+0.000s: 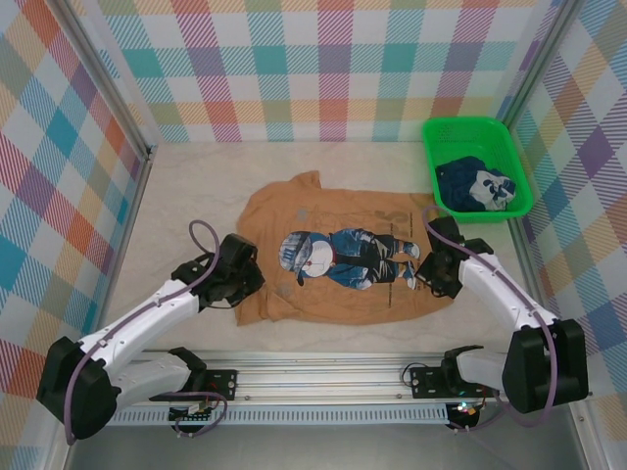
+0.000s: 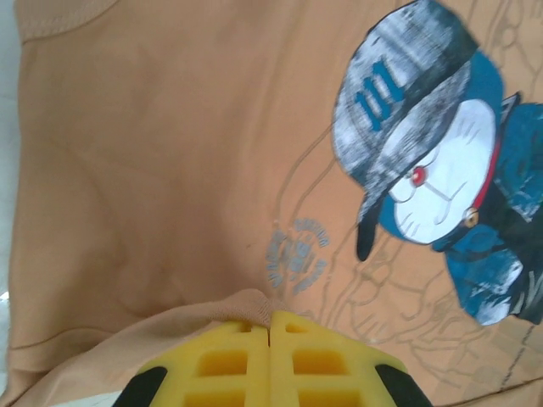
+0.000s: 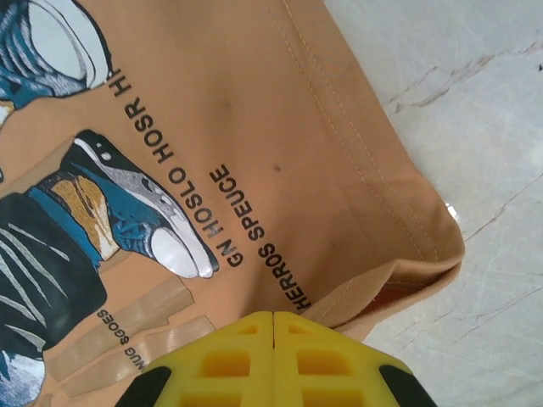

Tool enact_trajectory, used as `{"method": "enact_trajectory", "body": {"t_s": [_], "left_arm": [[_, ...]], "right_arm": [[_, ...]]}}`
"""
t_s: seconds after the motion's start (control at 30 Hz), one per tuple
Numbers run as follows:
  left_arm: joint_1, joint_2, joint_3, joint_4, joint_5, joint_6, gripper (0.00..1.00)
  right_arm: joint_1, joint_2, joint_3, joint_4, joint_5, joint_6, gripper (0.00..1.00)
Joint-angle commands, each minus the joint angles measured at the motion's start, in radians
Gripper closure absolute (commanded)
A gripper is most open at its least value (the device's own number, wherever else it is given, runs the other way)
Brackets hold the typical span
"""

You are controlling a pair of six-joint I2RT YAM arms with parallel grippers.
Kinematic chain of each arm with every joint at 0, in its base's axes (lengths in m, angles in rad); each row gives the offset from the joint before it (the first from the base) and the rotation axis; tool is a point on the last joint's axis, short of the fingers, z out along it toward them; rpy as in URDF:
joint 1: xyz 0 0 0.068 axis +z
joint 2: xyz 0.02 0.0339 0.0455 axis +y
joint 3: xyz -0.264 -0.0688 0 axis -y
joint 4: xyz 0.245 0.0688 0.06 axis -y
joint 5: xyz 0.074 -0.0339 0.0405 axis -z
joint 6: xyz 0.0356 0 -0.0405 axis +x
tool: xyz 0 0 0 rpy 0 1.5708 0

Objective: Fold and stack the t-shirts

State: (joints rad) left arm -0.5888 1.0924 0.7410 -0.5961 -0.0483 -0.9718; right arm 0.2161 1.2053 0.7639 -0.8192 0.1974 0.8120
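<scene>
Top external view gives us the tan t-shirt (image 1: 333, 211) spread print-up on the table (image 1: 196, 186), collar end to the left. Our left claw (image 1: 257, 287) is clenched on its near left edge, and our right claw (image 1: 423, 277) is clenched on the near hem corner (the cloth puckers up where each one bites). At the far right, the navy t-shirt (image 1: 475, 186) lies crumpled inside the green basket (image 1: 470, 125).

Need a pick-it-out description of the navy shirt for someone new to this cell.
Look to the far right corner of the table, where a green basket sits. Crumpled inside it is the navy t-shirt. Unlike the tan t-shirt spread flat mid-table, it is dark, bunched, with white print.
</scene>
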Motion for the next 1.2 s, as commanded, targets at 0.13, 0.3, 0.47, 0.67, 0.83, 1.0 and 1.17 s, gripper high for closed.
{"method": "enact_trajectory", "body": {"t_s": [0.13, 0.3, 0.47, 0.67, 0.83, 1.0, 1.17], "left_arm": [[-0.009, 0.053, 0.048, -0.010, -0.008, 0.013, 1.00], [0.035, -0.011, 0.234, -0.195, -0.207, 0.011, 1.00], [0.069, 0.014, 0.744, -0.296, -0.655, 0.165, 1.00], [0.067, 0.010, 1.068, -0.098, -0.745, 0.435, 1.00], [0.074, 0.138, 1.340, -0.023, -0.678, 0.665, 1.00], [0.321, 0.524, 1.758, -0.168, -0.371, 0.571, 1.00], [0.515, 0.896, 2.116, -0.117, -0.099, 0.409, 1.00]], "right_arm": [[-0.004, -0.070, -0.045, -0.061, 0.041, 0.011, 1.00], [0.005, -0.135, 0.067, 0.063, -0.054, -0.117, 1.00], [0.008, -0.121, 0.366, 0.250, -0.230, -0.253, 1.00], [0.019, -0.224, 0.535, 0.345, -0.282, -0.204, 1.00], [0.020, -0.227, 0.670, 0.359, -0.307, -0.162, 1.00], [0.021, -0.011, 0.836, 0.409, -0.349, -0.084, 1.00], [0.012, 0.266, 1.043, 0.478, -0.383, -0.056, 1.00]]}}
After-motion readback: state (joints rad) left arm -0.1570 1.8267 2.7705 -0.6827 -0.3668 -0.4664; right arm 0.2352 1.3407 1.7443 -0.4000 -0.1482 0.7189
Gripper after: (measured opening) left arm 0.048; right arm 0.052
